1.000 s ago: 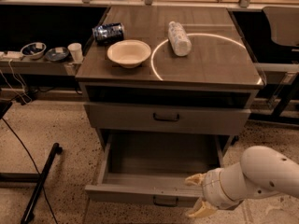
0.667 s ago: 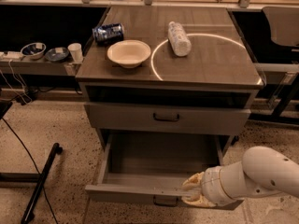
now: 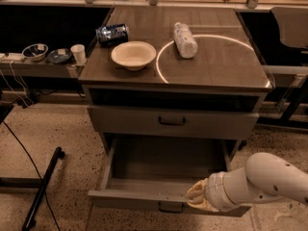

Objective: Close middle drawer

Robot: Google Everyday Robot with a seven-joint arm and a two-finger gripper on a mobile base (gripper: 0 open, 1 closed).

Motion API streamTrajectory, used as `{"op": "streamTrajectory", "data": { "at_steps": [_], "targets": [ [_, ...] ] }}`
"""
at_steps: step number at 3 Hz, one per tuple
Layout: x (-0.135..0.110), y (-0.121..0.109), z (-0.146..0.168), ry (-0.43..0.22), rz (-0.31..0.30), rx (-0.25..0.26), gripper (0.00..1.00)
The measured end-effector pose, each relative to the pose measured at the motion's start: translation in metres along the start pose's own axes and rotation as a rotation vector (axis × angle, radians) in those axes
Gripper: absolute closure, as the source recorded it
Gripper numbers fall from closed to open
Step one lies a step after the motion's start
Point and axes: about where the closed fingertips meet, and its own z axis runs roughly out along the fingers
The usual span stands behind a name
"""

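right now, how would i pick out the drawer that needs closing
Find the grey cabinet with the bowl, can and bottle on top. Below its upper drawer, the middle drawer is the only one pulled far out, its deep box showing. The end effector sits at its low front panel, right of the small dark handle.

Two drawers, three things on the worktop, three beside it, one gripper.
Drawers in sight: two, the upper drawer (image 3: 172,123) shut and the middle drawer (image 3: 134,198) pulled out, with one gripper (image 3: 196,197) at its front panel, right of centre. On the worktop (image 3: 226,66): one can (image 3: 111,33) near the back left corner, one bowl (image 3: 133,55) by the left edge, one bottle (image 3: 185,40) lying mid-back. Beyond the left edge: an outer dish (image 3: 34,51), an inner dish (image 3: 59,56), one cup (image 3: 78,53).
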Motion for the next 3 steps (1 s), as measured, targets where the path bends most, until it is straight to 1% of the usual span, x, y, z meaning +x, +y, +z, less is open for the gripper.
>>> {"op": "streamTrajectory", "data": {
  "at_steps": [1, 2, 3],
  "targets": [
    [0.030, -0.001, 0.033, -0.049, 0.044, 0.046, 1.00],
    [0.079, 0.008, 0.081, -0.128, 0.068, 0.102, 1.00],
    [0.099, 0.010, 0.101, -0.161, 0.064, 0.121, 1.00]
  ]
}}
